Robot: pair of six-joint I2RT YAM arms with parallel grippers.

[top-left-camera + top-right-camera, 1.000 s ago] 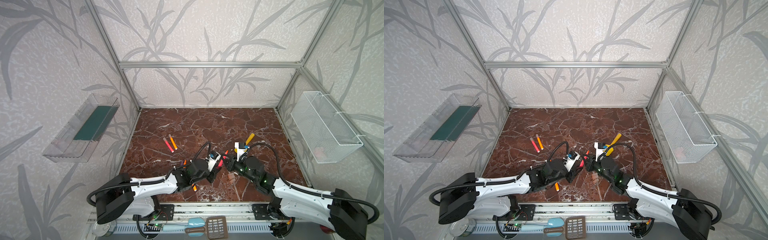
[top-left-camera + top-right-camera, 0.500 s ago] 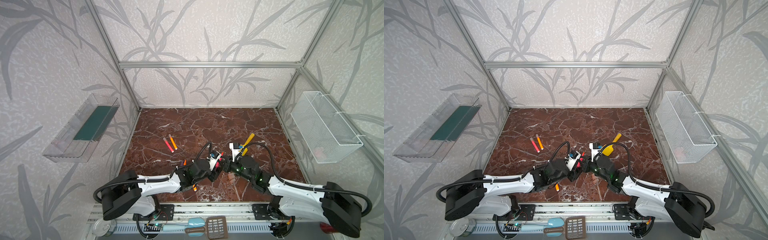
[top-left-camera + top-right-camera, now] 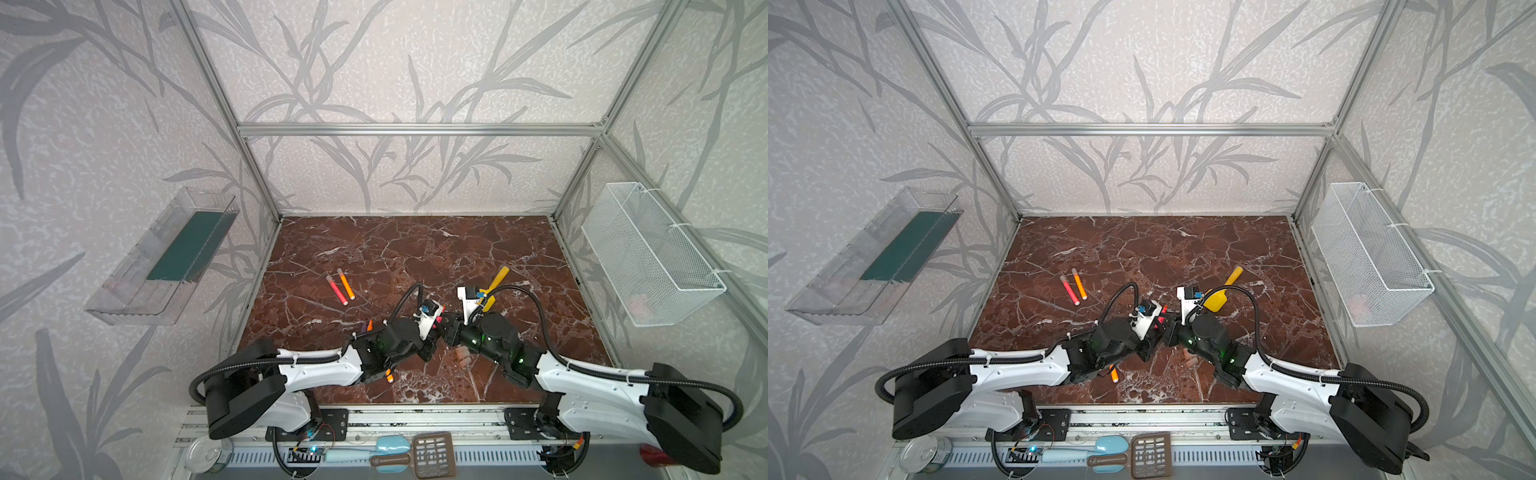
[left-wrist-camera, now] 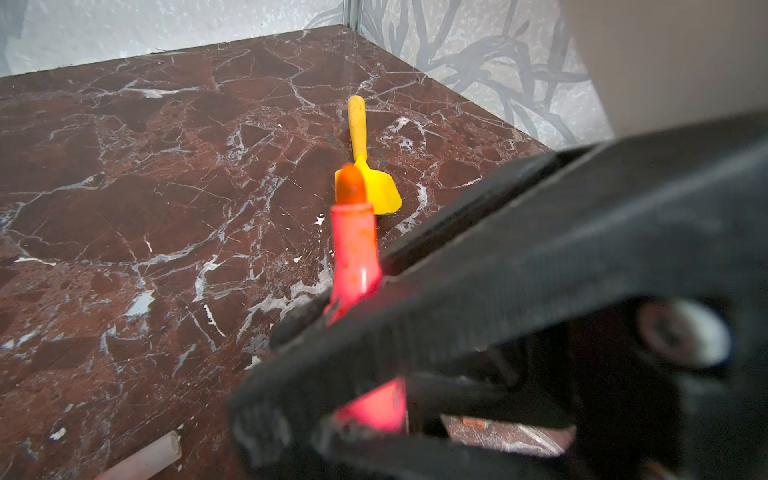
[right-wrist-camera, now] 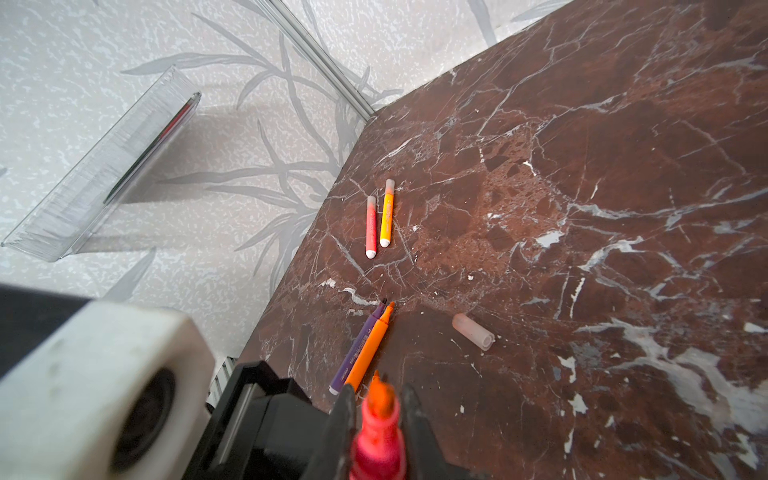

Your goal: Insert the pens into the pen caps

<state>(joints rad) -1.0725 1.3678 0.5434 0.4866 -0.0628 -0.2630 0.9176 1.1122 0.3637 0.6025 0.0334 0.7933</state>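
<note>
My left gripper [image 3: 435, 329] and right gripper [image 3: 448, 330] meet tip to tip at the middle front of the marble floor. Both are shut on one red-pink pen [image 4: 354, 253] with a bare orange tip [image 5: 380, 395]; in the wrist views the left gripper [image 4: 368, 419] holds its lower end and the right gripper [image 5: 379, 401] its neck. A loose pen cap [image 5: 473, 331] lies just beyond. Purple [image 5: 358, 349] and orange [image 5: 371, 343] pens lie uncapped side by side. Two capped pens [image 3: 340, 287] lie further back left. Another orange pen [image 3: 389, 376] peeks from under the left arm.
A yellow spatula [image 3: 496, 283] lies behind the right gripper. A wire basket [image 3: 648, 257] hangs on the right wall and a clear tray [image 3: 166, 257] on the left wall. Pale caps [image 3: 461, 354] rest under the right wrist. Kitchen utensils [image 3: 432, 455] lie on the front rail.
The right gripper has moved left to meet the left gripper and now clamps the red-pink pen. The left jaws widened briefly, then closed again on the pen.
</note>
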